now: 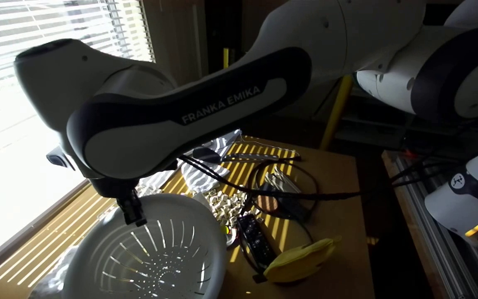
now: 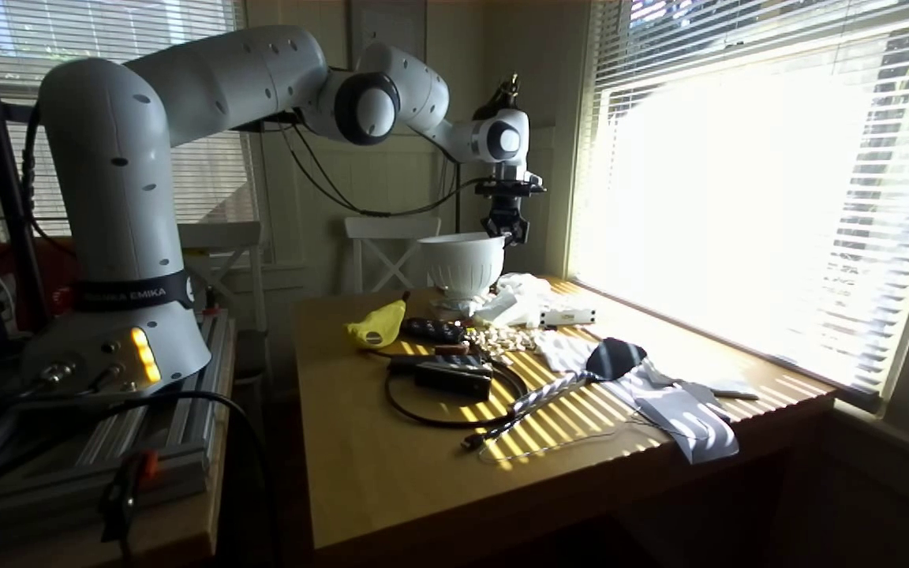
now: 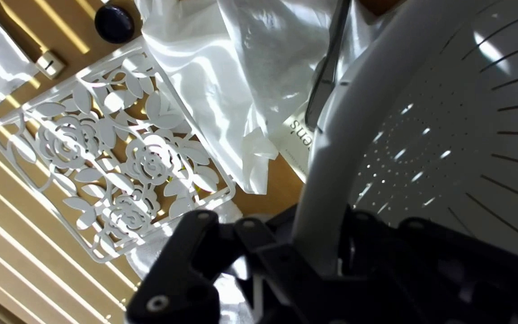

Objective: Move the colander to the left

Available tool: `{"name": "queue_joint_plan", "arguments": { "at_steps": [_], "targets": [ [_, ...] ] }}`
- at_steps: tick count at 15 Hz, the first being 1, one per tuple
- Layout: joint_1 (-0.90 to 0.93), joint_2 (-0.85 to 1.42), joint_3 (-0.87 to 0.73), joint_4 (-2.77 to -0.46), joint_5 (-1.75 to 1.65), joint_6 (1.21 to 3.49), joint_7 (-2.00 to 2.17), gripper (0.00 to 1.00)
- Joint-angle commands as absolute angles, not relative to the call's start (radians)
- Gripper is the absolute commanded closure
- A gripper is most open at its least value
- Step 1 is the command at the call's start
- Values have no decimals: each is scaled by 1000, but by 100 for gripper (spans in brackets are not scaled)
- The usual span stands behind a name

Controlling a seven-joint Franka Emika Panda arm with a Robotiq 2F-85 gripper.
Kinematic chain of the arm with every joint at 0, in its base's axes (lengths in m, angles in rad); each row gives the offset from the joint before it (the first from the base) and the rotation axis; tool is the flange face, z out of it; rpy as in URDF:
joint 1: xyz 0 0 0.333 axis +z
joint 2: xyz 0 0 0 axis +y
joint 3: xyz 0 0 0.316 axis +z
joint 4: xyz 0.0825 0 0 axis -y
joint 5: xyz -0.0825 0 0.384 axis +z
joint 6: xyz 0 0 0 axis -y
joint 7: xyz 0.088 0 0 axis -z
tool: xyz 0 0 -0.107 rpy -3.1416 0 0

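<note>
The colander [image 1: 160, 249] is a large white round bowl with slots and a wide rim. It stands upright in both exterior views, at the table's far end in an exterior view [image 2: 465, 264]. In the wrist view the colander [image 3: 425, 135] fills the right side. My gripper [image 3: 319, 234] has its dark fingers on both sides of the rim, one inside the bowl and one outside, closed on it. The gripper points down at the rim in both exterior views [image 1: 135, 218] [image 2: 508, 235]. The colander's underside is partly hidden by clutter, so I cannot tell whether it is raised.
A white openwork flower-patterned tray [image 3: 115, 157] and clear plastic bags [image 3: 214, 85] lie beside the colander. A yellow banana-shaped item [image 1: 301, 261], a black remote [image 1: 256, 238], small pale pieces [image 1: 226, 205], cables and a black spatula [image 2: 616, 359] lie on the table. The window borders one side.
</note>
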State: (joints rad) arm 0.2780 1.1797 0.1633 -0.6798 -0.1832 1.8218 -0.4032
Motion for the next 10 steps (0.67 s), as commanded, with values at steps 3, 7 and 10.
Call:
{"name": "queue_joint_plan", "arguments": {
  "at_steps": [3, 7, 10],
  "targets": [
    [296, 1304, 167, -506, -146, 1788, -544, 98],
    [312, 1317, 127, -456, -160, 1720, -538, 98],
    [316, 1321, 76, -421, -178, 1652, -504, 98]
  ]
}}
